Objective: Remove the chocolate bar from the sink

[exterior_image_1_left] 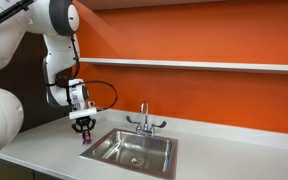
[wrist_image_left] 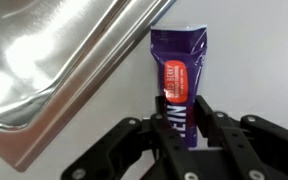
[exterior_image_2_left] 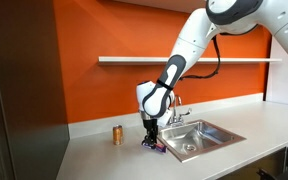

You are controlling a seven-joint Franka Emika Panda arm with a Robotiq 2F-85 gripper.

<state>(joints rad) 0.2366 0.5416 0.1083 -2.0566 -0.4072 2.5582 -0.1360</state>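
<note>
The chocolate bar (wrist_image_left: 179,75) is a thin flat bar in a purple wrapper with a red label. In the wrist view it lies over the pale counter, just outside the sink's rim (wrist_image_left: 94,85). My gripper (wrist_image_left: 180,125) is shut on its near end, one finger on each side. In both exterior views the gripper (exterior_image_1_left: 84,128) (exterior_image_2_left: 152,132) is low over the counter beside the stainless-steel sink (exterior_image_1_left: 109,143) (exterior_image_2_left: 206,126), with the bar (exterior_image_2_left: 156,147) at its tips, at or just above the counter.
A chrome two-handled faucet (exterior_image_1_left: 143,120) (exterior_image_2_left: 174,108) stands behind the basin. A small orange-brown cylinder (exterior_image_2_left: 117,134) stands on the counter near the gripper. An orange wall with a shelf (exterior_image_1_left: 204,64) runs behind.
</note>
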